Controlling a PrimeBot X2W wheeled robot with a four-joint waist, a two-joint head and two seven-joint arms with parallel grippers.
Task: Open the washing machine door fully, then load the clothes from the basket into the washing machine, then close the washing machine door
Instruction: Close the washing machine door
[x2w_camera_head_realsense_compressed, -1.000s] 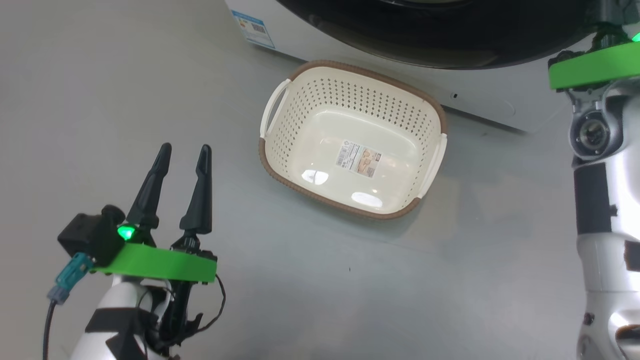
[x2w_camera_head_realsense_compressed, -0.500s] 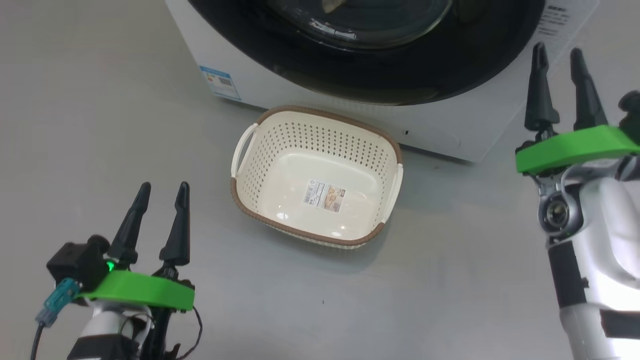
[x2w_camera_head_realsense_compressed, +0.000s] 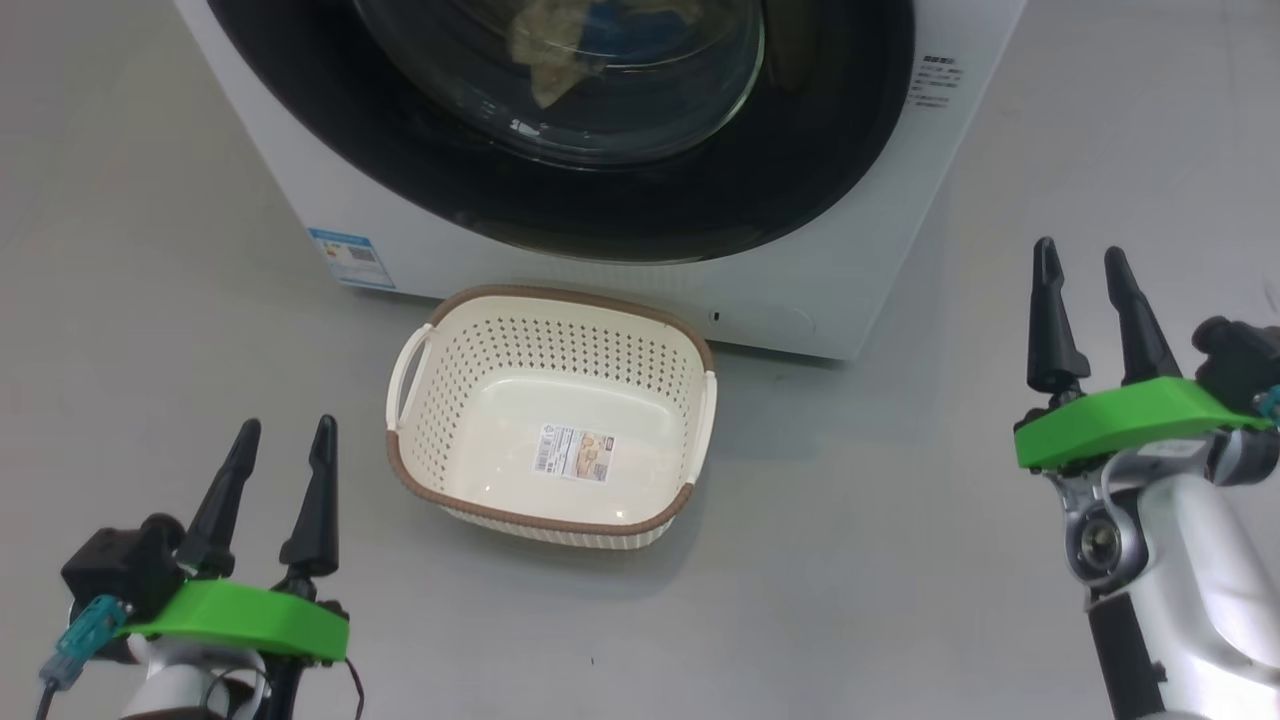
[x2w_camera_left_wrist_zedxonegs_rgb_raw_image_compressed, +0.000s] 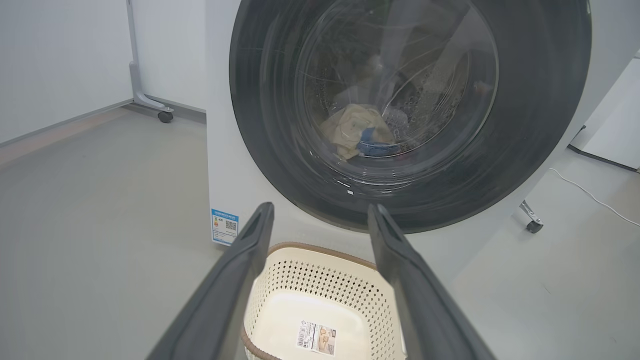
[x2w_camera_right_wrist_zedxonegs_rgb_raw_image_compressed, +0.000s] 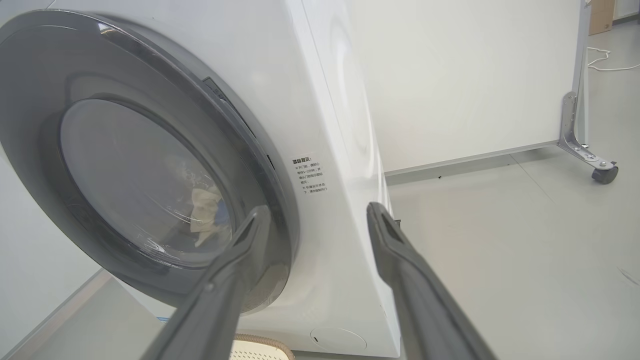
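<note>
The white washing machine (x2w_camera_head_realsense_compressed: 870, 250) stands at the top of the head view. Its black-rimmed washing machine door (x2w_camera_head_realsense_compressed: 820, 150) lies flat against the front. Through the glass I see the pale yellow and blue clothes (x2w_camera_head_realsense_compressed: 545, 45) inside the drum. The cream basket (x2w_camera_head_realsense_compressed: 560, 297) sits on the floor in front, holding just a label sticker. My left gripper (x2w_camera_head_realsense_compressed: 287, 424) is open, left of the basket. My right gripper (x2w_camera_head_realsense_compressed: 1079, 249) is open, right of the machine. The left wrist view looks past the left gripper (x2w_camera_left_wrist_zedxonegs_rgb_raw_image_compressed: 320, 206) at the door (x2w_camera_left_wrist_zedxonegs_rgb_raw_image_compressed: 525, 125), clothes (x2w_camera_left_wrist_zedxonegs_rgb_raw_image_compressed: 350, 130) and basket (x2w_camera_left_wrist_zedxonegs_rgb_raw_image_compressed: 320, 280).
A blue sticker (x2w_camera_head_realsense_compressed: 345, 255) marks the machine's lower left front. Castered frame legs (x2w_camera_left_wrist_zedxonegs_rgb_raw_image_compressed: 162, 112) (x2w_camera_right_wrist_zedxonegs_rgb_raw_image_compressed: 602, 172) stand beside white wall panels on both sides. A white cable (x2w_camera_left_wrist_zedxonegs_rgb_raw_image_compressed: 590, 192) lies on the grey floor to the right of the machine.
The head camera has tilted up, so more of the door and the clothes behind it show. My right gripper has dropped away from the door's rim and now shows open.
</note>
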